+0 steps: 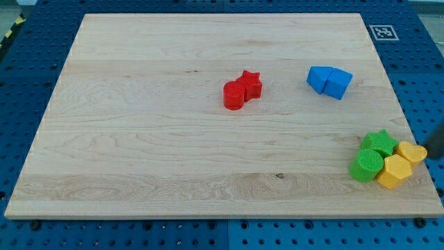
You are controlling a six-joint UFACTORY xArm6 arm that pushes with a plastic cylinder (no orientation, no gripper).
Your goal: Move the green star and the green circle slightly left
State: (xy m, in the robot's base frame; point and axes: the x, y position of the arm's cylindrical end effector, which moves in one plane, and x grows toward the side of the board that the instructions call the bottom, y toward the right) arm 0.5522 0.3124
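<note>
The green star (pixel 379 142) and the green circle (pixel 367 165) sit at the board's lower right, touching each other, with the circle below and left of the star. A yellow heart (pixel 412 152) and a yellow hexagon (pixel 395 171) press against their right side. My rod comes in as a dark shape at the view's right edge. My tip (pixel 431 158) is just right of the yellow heart, off the board's right edge or at it.
A red cylinder (pixel 234 96) and a red star (pixel 251 83) touch near the board's middle. Two blue blocks (pixel 319 78) (pixel 338 83) touch at the upper right. The wooden board (pixel 139 139) lies on a blue pegboard; a marker tag (pixel 382 32) is at the top right.
</note>
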